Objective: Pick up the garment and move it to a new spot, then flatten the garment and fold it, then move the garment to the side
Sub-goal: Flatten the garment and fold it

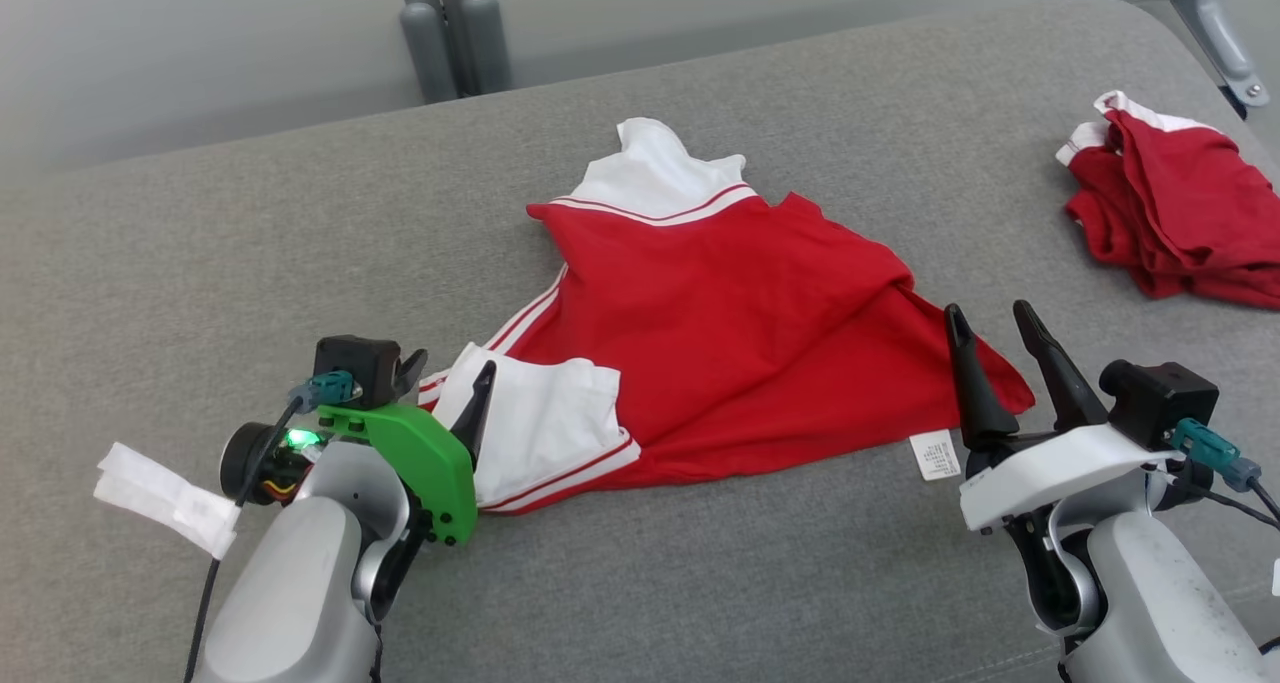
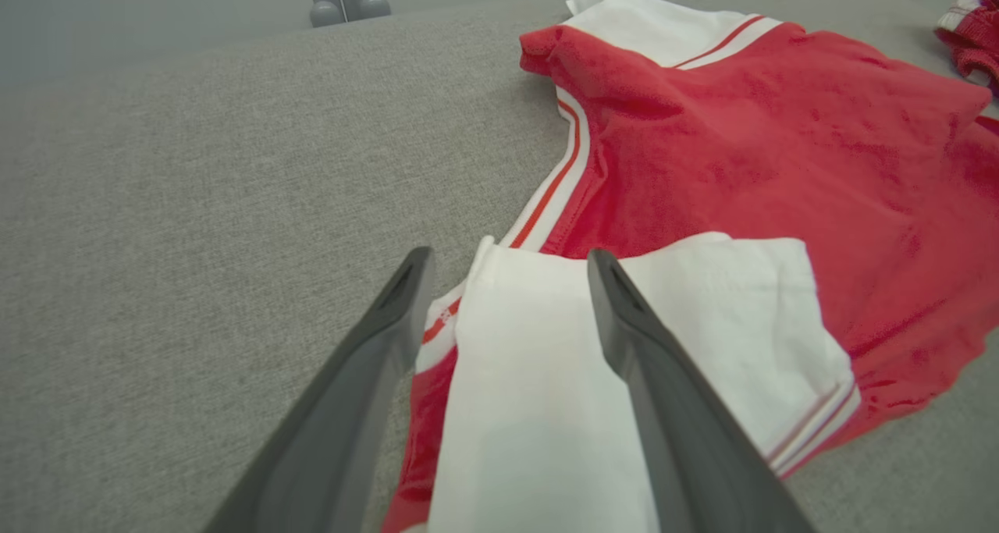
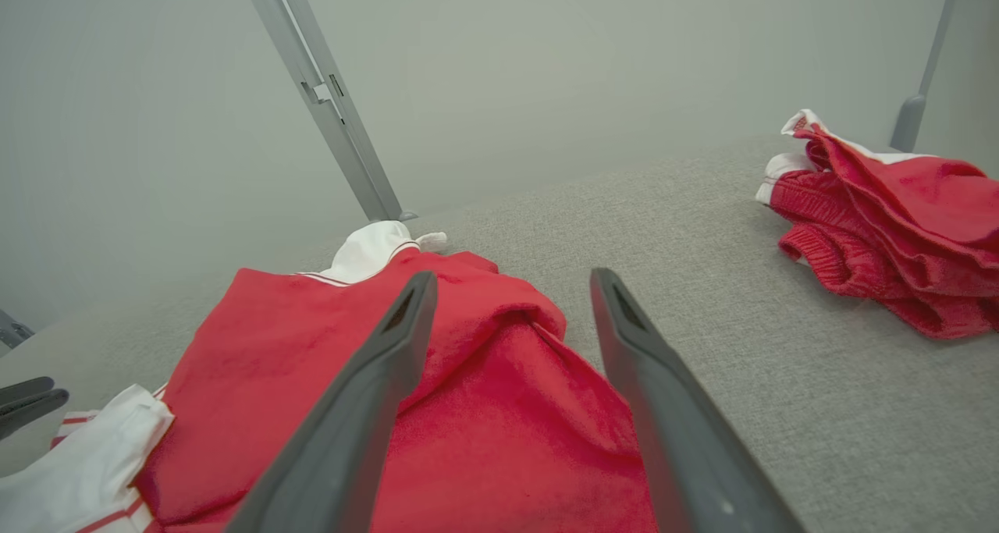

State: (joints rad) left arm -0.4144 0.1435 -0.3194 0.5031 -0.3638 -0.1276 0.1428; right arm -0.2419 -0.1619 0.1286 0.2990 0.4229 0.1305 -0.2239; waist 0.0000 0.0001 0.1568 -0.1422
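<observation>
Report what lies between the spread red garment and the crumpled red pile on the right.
Nothing: bare grey cushion separates the garment from the pile, seen in the head view.

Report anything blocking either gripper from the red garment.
Nothing visible does. The open left gripper is at the garment's white sleeve, the open right gripper at its red corner. The other red pile lies apart.

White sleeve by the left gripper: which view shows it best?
Left wrist view: the white sleeve appears close and large between the open jaws of the left gripper. The head view shows it smaller, partly behind that gripper. The right wrist view catches a part.
</observation>
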